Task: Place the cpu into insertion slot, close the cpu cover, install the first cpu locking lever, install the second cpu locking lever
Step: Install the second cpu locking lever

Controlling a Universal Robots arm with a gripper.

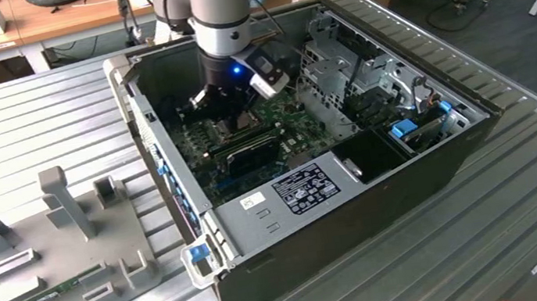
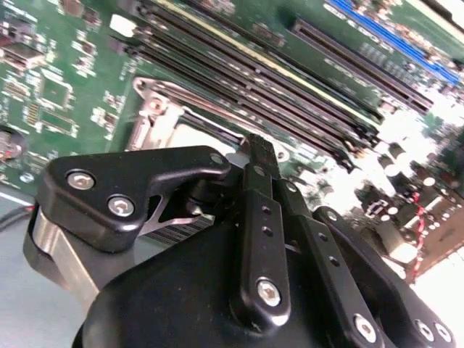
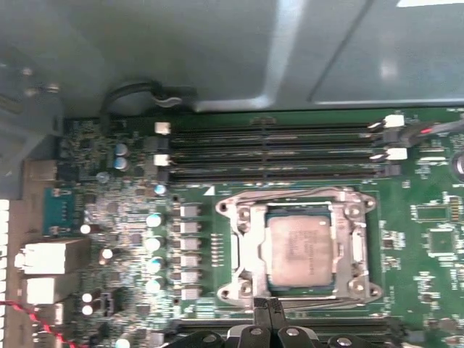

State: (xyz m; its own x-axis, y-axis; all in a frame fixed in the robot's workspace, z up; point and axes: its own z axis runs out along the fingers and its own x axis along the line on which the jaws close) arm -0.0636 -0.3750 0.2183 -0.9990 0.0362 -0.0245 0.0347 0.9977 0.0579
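In the first wrist view the cpu (image 3: 299, 246) lies flat in the insertion slot (image 3: 229, 209) on the green board, silver-grey top up. The cpu cover (image 3: 249, 252) lies down over it, framing the chip. A thin metal lever rod (image 3: 290, 194) runs along the socket's side nearest the memory slots. My gripper (image 3: 269, 310) is shut, its narrow black fingertips together at the socket's opposite edge. The second wrist view shows the gripper (image 2: 262, 148) close beside the silvery socket frame (image 2: 161, 119). In the exterior view the gripper (image 1: 239, 128) reaches down into the open computer case.
Long black memory slots (image 3: 275, 152) lie just beyond the socket, and capacitors (image 3: 153, 243) stand beside it. The grey case wall (image 3: 217, 51) rises behind the board. Outside, a drive cage (image 1: 341, 69) fills the case's far side and a grey fixture plate (image 1: 60, 243) lies at the exterior view's left.
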